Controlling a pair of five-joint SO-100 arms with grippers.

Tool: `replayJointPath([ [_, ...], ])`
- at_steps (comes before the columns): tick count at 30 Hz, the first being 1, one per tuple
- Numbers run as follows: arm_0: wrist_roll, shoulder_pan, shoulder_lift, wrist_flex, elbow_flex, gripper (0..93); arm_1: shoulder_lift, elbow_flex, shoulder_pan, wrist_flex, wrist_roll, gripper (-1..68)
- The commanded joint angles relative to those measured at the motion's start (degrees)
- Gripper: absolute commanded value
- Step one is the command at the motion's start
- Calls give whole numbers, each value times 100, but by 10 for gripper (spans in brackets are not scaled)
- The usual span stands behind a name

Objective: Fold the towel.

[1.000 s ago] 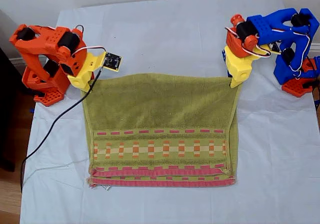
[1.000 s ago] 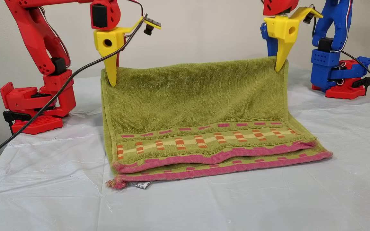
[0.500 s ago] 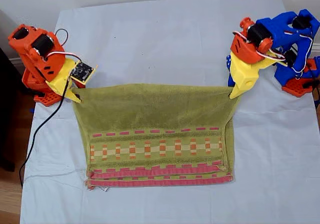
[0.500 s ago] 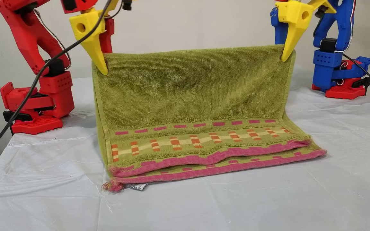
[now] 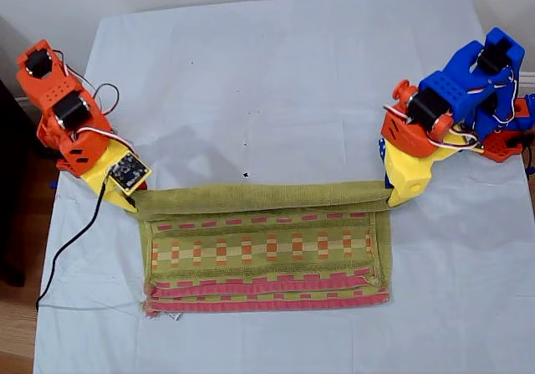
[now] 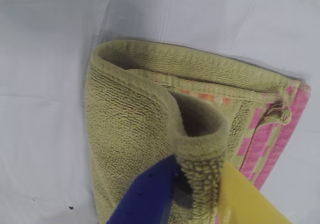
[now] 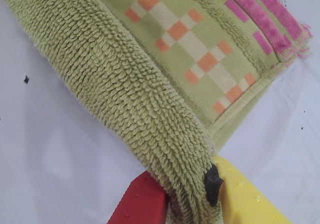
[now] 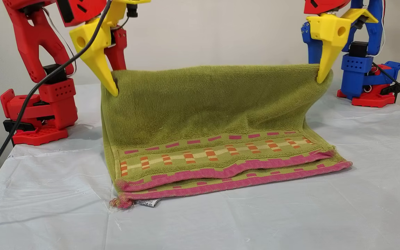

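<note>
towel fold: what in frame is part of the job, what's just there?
In the job:
- towel
- my first end effector, shut on one lifted corner
- my second end effector, shut on the other

Just there:
- pale sheet over the table
- black cable
- arm bases

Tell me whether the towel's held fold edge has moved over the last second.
Yes. The fold edge has travelled toward the pink-bordered ends resting on the sheet, covering more of the towel.

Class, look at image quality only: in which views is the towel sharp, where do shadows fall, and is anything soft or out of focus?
Second wrist view: the towel loops are crisp. First wrist view: the blue and yellow jaws are blurred. Exterior view: soft shadows lie on the white sheet behind the towel's raised edge. Other view: evenly lit, no glare.
</note>
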Motion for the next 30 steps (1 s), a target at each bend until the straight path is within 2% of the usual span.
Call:
replayJointPath([
  [1, 149, 141, -105, -413, -70, 1, -343, -1195, -229, 35, 176, 1],
  [11, 132, 536, -554, -2101, 642, 1, -2136, -3217, -615, 35, 457, 1],
  [18, 527, 562, -422, -3700, 1582, 1, -2795, -3929, -729, 35, 615, 24],
  [20, 703, 527, -343, -4307, 1925, 1, -2848, -3964, -765, 35, 782, 108],
  [21, 571, 501, -352, -4412, 2004, 39, -2892, -4025, -765, 35, 773, 155],
  [23, 650, 527, -475, -4447, 1978, 70, -3023, -4236, -773, 35, 773, 272],
  [24, 659, 536, -589, -4447, 1898, 71, -3190, -4509, -773, 44, 686, 367],
  [25, 659, 536, -729, -4438, 1802, 72, -3313, -4711, -782, 44, 668, 416],
  [26, 773, 536, -879, -4465, 1670, 122, -3568, -5098, -782, 44, 615, 441],
  [28, 896, 536, -993, -4570, 1591, 174, -3832, -5502, -791, 44, 580, 443],
  [29, 949, 527, -1011, -4781, 1644, 249, -3999, -5774, -791, 44, 554, 438],
  [30, 984, 519, -1011, -5071, 1740, 371, -4131, -5985, -791, 44, 510, 438],
])
